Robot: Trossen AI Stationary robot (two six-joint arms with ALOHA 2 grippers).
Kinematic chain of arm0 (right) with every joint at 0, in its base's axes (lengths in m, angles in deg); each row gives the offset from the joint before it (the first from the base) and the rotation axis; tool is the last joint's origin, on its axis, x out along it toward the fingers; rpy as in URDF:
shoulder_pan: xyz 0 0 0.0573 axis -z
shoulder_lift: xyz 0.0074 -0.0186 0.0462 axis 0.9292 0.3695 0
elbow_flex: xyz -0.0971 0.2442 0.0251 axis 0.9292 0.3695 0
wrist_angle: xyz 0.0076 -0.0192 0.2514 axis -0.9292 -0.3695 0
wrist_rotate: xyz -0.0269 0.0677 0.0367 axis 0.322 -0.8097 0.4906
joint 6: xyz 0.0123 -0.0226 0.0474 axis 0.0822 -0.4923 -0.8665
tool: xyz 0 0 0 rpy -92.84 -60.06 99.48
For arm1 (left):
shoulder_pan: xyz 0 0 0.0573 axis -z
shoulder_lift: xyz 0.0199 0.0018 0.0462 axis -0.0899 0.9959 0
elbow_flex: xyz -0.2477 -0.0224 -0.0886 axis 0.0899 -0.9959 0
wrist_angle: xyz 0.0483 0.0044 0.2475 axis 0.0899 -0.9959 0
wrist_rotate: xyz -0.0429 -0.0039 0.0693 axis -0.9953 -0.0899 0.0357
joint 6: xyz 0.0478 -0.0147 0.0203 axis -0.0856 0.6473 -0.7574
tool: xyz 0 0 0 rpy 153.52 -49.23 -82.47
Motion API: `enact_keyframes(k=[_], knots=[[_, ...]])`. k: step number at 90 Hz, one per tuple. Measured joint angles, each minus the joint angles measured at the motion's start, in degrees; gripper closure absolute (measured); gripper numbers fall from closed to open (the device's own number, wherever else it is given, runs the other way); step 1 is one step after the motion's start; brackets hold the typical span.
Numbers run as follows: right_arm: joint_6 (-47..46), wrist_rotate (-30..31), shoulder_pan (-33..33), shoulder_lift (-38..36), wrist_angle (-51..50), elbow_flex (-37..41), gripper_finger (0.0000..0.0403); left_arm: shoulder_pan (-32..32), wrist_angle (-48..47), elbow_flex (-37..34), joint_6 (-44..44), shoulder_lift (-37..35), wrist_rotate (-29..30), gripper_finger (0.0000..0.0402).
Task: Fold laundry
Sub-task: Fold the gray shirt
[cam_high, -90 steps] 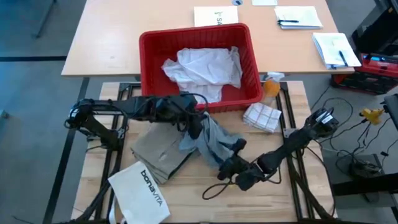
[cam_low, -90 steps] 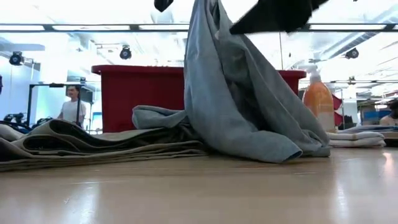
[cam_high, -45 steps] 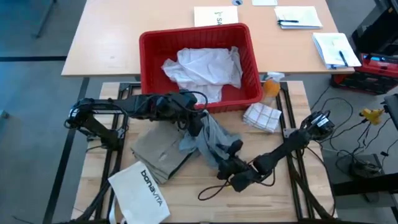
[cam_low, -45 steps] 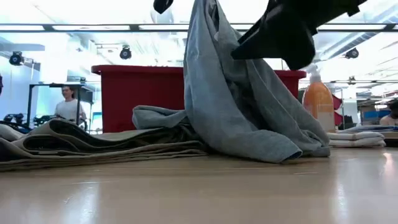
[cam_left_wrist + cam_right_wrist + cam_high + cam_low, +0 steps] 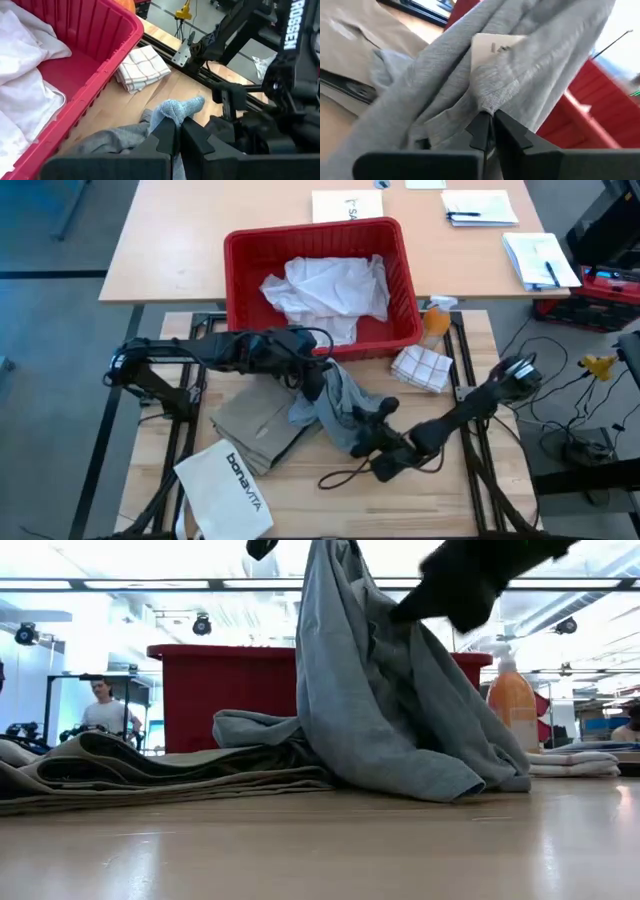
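The grey T-shirt [image 5: 335,405] is bunched and lifted at the table's middle. Its lower folds [image 5: 420,765] rest on the wood. My left gripper [image 5: 315,383] is shut on its top. My right gripper [image 5: 368,425] is shut on the shirt's near right side, by a white label [image 5: 497,47]. The khaki-tan piece [image 5: 255,423] lies flat to the left, with part of the grey shirt lying on its right edge. The large white shirt [image 5: 325,290] lies crumpled in the red basket [image 5: 400,255]. My left gripper pinches a small bunched tuft of the grey T-shirt [image 5: 175,111] between its two shut fingers. The tuft sticks out past the fingertips. The shirt hangs below the hold, its lower part on the table. My right gripper pinches a folded, seamed edge of the grey T-shirt [image 5: 487,106] between its two fingers, just below the white label. It comes from the table's near right side, slanting. The cloth runs upward from there, raised off the table.
A stiff white "bonavita" bag [image 5: 225,485] lies at the near left. A folded checked towel [image 5: 420,368] and an orange spray bottle [image 5: 435,320] stand right of the basket. A black cable loop [image 5: 345,475] lies near my right arm. A person [image 5: 100,710] stands in the room behind.
My right gripper has moved slightly into the hanging grey T-shirt and has shut on its edge. My left gripper has kept still, the shirt still hanging from it.
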Motion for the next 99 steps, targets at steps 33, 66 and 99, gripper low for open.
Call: enact_keyframes(k=[33, 66, 99], knots=[[-9.60, -26.39, 5.29, -24.88, -16.51, -0.09, 0.0403, -0.04, -4.20, 4.38, -12.31, -3.01, -6.88, 0.0401], [2.02, -43.87, 13.65, -42.68, -16.68, -5.69, 0.0403, 0.13, -17.74, 21.24, -28.39, 2.44, -17.73, 0.0402], [13.18, -57.21, 20.73, -38.54, -17.00, -19.61, 0.0403, 0.13, -25.96, 40.76, -40.13, 9.91, -19.44, 0.0402]])
